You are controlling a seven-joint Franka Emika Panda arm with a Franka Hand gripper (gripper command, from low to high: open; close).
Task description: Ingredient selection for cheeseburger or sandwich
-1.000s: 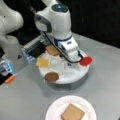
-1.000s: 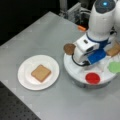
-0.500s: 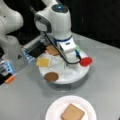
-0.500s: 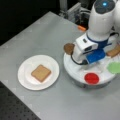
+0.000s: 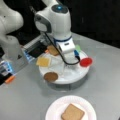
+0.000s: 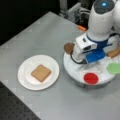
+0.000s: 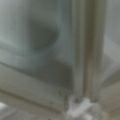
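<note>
One bread square point(image 5: 72, 112) on white plate point(image 5: 56, 107), no legible writing.

Tan-brown bread square point(image 5: 72, 113) on a white paper plate point(image 6: 26, 82); yellow cheese square point(image 5: 43, 61), dark brown patty point(image 5: 51, 76), red disc point(image 6: 90, 78), green piece point(image 6: 114, 68).

White arm point(image 5: 53, 22), blue band, black cable

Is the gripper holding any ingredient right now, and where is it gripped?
Cannot tell: the gripper is low over the round tray, its fingertips hidden.
</note>
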